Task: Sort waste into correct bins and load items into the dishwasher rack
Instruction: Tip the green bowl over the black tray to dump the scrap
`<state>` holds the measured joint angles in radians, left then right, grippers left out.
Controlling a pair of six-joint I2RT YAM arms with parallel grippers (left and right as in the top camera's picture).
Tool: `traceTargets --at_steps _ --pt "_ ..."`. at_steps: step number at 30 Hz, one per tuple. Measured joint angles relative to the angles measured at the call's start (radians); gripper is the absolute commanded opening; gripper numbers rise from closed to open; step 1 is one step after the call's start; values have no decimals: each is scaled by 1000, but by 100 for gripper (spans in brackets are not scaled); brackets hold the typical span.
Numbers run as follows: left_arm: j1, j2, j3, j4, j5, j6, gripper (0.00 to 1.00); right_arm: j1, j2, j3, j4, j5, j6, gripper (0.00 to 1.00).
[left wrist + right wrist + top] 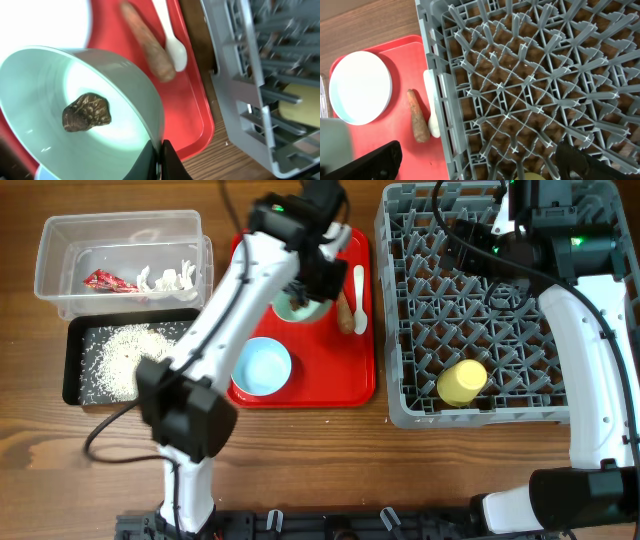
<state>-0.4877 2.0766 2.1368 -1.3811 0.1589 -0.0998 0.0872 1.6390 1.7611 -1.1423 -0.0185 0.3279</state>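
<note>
Left hand (161,157): pinches pale green bowl (120,90) rim.
Right hand (480,165): wide, empty.
Risk: bowl tilts, brown lump (86,112) spills.

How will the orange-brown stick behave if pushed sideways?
The orange-brown stick looks rounded and tapered, so it would probably roll in a curve. It seems stiff, keeping a straight shape. The white spoon lies close beside it and may get nudged.

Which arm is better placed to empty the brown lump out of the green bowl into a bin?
Left. The left end effector is shut on the rim of the pale green bowl, dark brown lump inside. The right end effector hangs open over the dishwasher rack.
</note>
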Motion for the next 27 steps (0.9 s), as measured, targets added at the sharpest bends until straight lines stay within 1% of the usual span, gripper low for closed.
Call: traceTargets --at_steps 2,6,9,11,12,14,16,19,23,24,25,26,27 --pt "60 -56 3 -18 3 -27 4 0 0 0 2 0 0 100" --pt "221 -119 6 -122 51 -52 4 0 0 0 40 -62 -2 100" --pt "400 -124 8 -236 85 -56 4 14 0 0 89 -158 -19 100" --pt "483 -124 8 -289 109 -34 4 59 0 0 119 -198 -43 100" --pt "550 -124 7 -300 132 -10 4 105 0 0 131 -217 -55 100" --pt "630 -125 -7 -299 187 39 4 195 8 0 157 -237 -66 99" --pt "711 -128 -67 -295 284 117 4 266 37 1 168 -248 -69 99" --pt "795 -128 -179 -273 425 240 4 379 141 1 191 -255 -69 99" --pt "886 -128 -351 -190 631 407 4 456 224 1 206 -235 -72 99" --pt "942 -128 -415 -171 711 461 4 465 228 1 206 -227 -72 99" --pt "980 -128 -451 -163 763 496 4 468 229 1 206 -220 -71 100" --pt "1060 -128 -515 -163 851 560 4 468 229 1 208 -213 -69 100" --pt "1095 -126 -537 -160 884 603 4 468 231 1 209 -209 -67 99"
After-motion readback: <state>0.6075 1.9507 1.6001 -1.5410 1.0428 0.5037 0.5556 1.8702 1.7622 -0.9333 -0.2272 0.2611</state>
